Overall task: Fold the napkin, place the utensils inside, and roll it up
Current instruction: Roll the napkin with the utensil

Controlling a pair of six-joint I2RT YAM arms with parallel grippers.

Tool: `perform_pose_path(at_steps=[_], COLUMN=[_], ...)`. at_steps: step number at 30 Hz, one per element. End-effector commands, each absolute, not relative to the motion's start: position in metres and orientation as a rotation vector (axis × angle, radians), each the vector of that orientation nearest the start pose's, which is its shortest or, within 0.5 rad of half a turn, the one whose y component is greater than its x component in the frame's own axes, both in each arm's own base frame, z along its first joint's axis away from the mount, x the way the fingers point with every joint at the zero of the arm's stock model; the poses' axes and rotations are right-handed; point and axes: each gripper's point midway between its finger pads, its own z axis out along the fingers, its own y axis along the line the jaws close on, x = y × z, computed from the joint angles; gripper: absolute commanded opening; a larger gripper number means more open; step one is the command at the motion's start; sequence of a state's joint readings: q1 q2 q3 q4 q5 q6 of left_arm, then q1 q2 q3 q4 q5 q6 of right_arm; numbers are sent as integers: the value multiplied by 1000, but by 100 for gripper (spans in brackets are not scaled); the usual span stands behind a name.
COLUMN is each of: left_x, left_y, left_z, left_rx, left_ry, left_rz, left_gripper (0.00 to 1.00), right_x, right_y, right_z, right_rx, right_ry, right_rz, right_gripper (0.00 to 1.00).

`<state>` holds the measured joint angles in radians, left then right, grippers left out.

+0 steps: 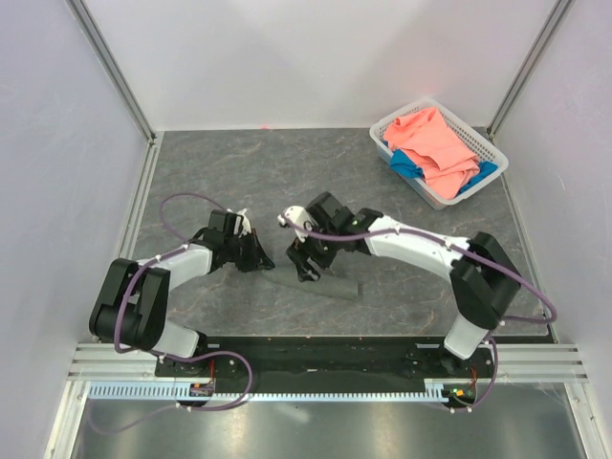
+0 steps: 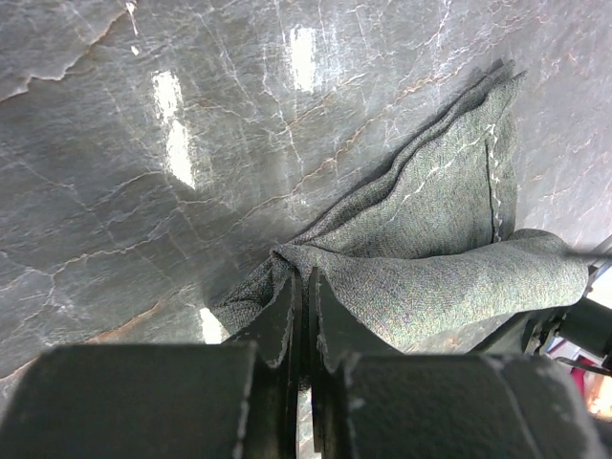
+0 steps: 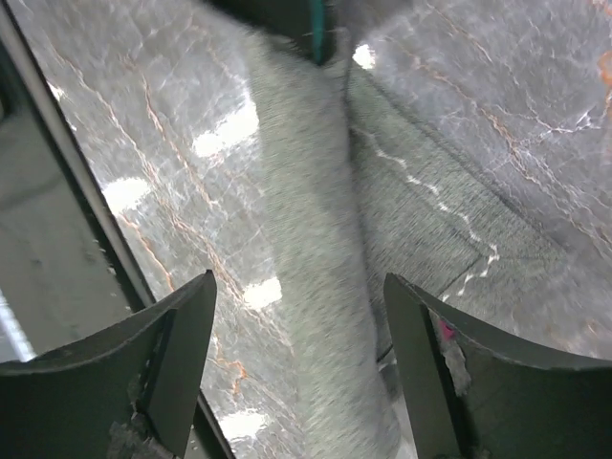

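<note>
Two grippers work mid-table, with the arm bases at the near edge.

Left gripper (image 2: 301, 287): fingers pressed together, pinching one end of the napkin (image 2: 449, 258) low over the table (image 2: 143, 239). The cloth runs away from the pinch as a layered, bunched band, with a hem stitch showing on the top layer.

Right gripper (image 3: 298, 282): fingers spread wide, straddling the napkin's rolled length and touching nothing that I can see. A flat flap lies beside the roll.

From above, the napkin is a narrow grey strip just on the near side of both grippers, slanting toward the right arm.

Utensils: not visible in any view. I cannot tell whether they are inside.

Judgement: this looks like the rolling step, late on. The roll looks loose and uneven at the pinched end. To do it well:
- Use the left pinch as an anchor so the strip cannot skid on the slick stone.
- Bring the right fingers down on the roll's crest, not its edge.
- Roll toward the loose flap with light downward pressure.

Risk: dragging instead of rolling, which would unwind the layers or spill whatever is wrapped.

Far right corner: basket (image 1: 492, 153) holding a pink cloth (image 1: 435, 143) and a blue cloth (image 1: 406, 163), well apart from the work and not needed.
</note>
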<state>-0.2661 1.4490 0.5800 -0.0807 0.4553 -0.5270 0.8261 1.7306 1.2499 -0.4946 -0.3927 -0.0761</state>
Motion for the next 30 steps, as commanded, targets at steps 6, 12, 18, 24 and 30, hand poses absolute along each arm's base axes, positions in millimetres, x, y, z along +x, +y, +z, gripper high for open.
perform_pose_path(at_steps=[6, 12, 18, 24, 30], left_x=[254, 255, 255, 256, 256], left_y=[-171, -173, -173, -174, -173], left_z=[26, 27, 28, 28, 29], left_rx=[-138, -133, -133, -126, -119], left_ry=[2688, 2697, 2704, 2704, 2698], left_rz=[-876, -887, -883, -890, -887], left_gripper=[2, 2, 2, 2, 2], right_x=[214, 211, 208, 215, 221], right_y=[323, 339, 354, 356, 354], right_z=[107, 100, 76, 57, 46], right_rx=[-1289, -1327, -1431, -1472, -1484], right_ry=[2067, 1964, 1956, 1970, 1999], right_rz=[393, 354, 375, 319, 314], right_gripper=[85, 84, 79, 74, 67])
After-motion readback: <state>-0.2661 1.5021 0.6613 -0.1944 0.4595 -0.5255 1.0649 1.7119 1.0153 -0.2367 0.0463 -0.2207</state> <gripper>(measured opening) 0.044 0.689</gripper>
